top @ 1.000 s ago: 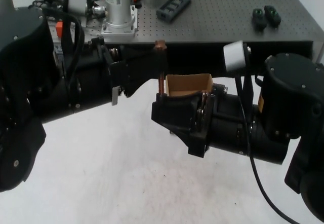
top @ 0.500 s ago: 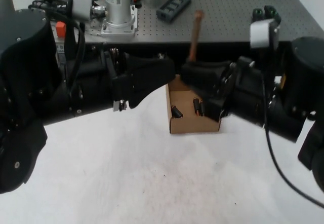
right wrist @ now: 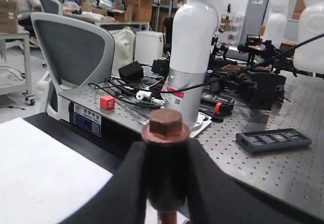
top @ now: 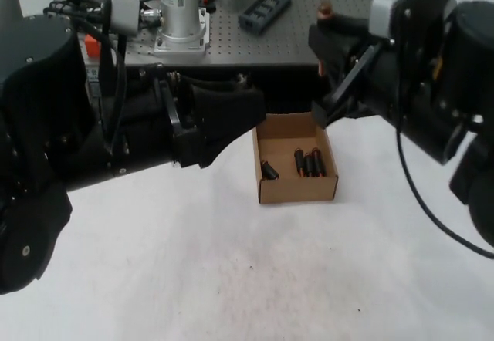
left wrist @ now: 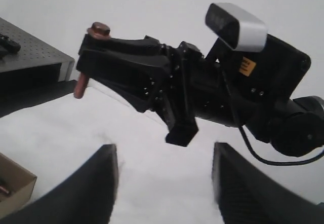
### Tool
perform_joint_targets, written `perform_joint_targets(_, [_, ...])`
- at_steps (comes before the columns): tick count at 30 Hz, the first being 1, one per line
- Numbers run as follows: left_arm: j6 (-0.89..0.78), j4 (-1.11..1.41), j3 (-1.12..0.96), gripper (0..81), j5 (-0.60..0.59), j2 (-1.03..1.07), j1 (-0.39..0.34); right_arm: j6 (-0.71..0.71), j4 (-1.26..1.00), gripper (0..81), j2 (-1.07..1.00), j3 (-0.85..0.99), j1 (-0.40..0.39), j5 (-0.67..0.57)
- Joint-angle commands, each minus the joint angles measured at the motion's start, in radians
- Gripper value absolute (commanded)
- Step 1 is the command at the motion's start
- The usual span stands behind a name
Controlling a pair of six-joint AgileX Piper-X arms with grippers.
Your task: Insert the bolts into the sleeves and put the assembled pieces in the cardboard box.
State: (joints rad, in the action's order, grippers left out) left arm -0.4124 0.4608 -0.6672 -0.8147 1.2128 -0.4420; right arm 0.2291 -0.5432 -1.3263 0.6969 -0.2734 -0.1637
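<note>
White desk [top: 193, 279] under your two arms | copper bolt [right wrist: 165, 125] upright, held aloft near the cardboard box [top: 297, 190] | your right end effector [right wrist: 164, 165] pinches it just below the head | dark pieces [top: 307, 162] lie inside the box | your left end effector [left wrist: 163, 158] is spread, just beside the box.
</note>
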Motion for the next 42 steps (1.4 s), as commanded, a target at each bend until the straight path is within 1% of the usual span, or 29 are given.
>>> perform_joint_targets(1, [0.010,0.001,-0.006,40.5,0.004,-0.005,-0.002,-0.020,0.057,1.5,-0.084,0.090,0.005,0.017])
perform_joint_targets(4, [0.010,-0.042,-0.006,40.5,0.029,-0.005,-0.002,-0.019,0.192,1.5,-0.179,0.186,0.005,0.054])
perform_joint_targets(8, [0.025,-0.145,-0.006,40.5,0.105,-0.005,-0.002,-0.019,0.358,1.5,-0.327,0.342,0.007,0.144])
perform_joint_targets(11, [0.025,-0.184,-0.006,37.5,0.145,-0.005,-0.002,-0.019,0.494,1.5,-0.443,0.456,0.013,0.177])
perform_joint_targets(13, [0.025,-0.204,-0.006,32.3,0.158,-0.005,-0.002,-0.035,0.578,1.5,-0.526,0.534,0.017,0.215])
perform_joint_targets(17, [0.025,-0.243,-0.006,18.1,0.158,-0.005,-0.002,-0.042,0.728,1.5,-0.662,0.666,0.030,0.238])
perform_joint_targets(19, [0.025,-0.258,-0.006,10.6,0.158,-0.005,-0.002,-0.065,0.794,1.5,-0.705,0.713,0.035,0.238])
perform_joint_targets(23, [0.025,-0.259,-0.006,0.1,0.158,-0.005,-0.002,-0.105,0.856,1.5,-0.754,0.753,0.044,0.236])
perform_joint_targets(28, [0.032,-0.259,-0.006,0.6,0.160,-0.005,-0.002,-0.125,0.882,1.5,-0.756,0.752,0.044,0.236])
perform_joint_targets(32, [0.032,-0.259,-0.006,0.6,0.160,-0.005,-0.002,-0.148,0.907,0.3,-0.756,0.752,0.044,0.179])
perform_joint_targets(33, [0.032,-0.259,-0.006,0.6,0.160,-0.005,-0.002,-0.153,0.914,1.9,-0.756,0.752,0.044,0.172])
perform_joint_targets(34, [0.032,-0.259,-0.006,0.6,0.160,-0.005,-0.002,-0.169,0.920,5.2,-0.756,0.752,0.044,0.172])
perform_joint_targets(36, [0.032,-0.259,-0.006,0.6,0.160,-0.005,-0.002,-0.190,0.927,14.0,-0.756,0.752,0.044,0.172])
perform_joint_targets(38, [0.032,-0.259,-0.006,0.6,0.160,-0.005,-0.002,-0.191,0.927,25.1,-0.753,0.752,0.044,0.177])
perform_joint_targets(39, [0.032,-0.259,-0.006,0.6,0.160,-0.005,-0.002,-0.191,0.927,28.8,-0.751,0.752,0.044,0.179])
perform_joint_targets(40, [0.032,-0.259,-0.006,0.6,0.160,-0.005,-0.002,-0.191,0.929,31.6,-0.744,0.752,0.044,0.192])
perform_joint_targets(42, [0.032,-0.259,-0.006,0.6,0.160,-0.005,-0.002,-0.191,0.933,32.1,-0.724,0.752,0.044,0.218])
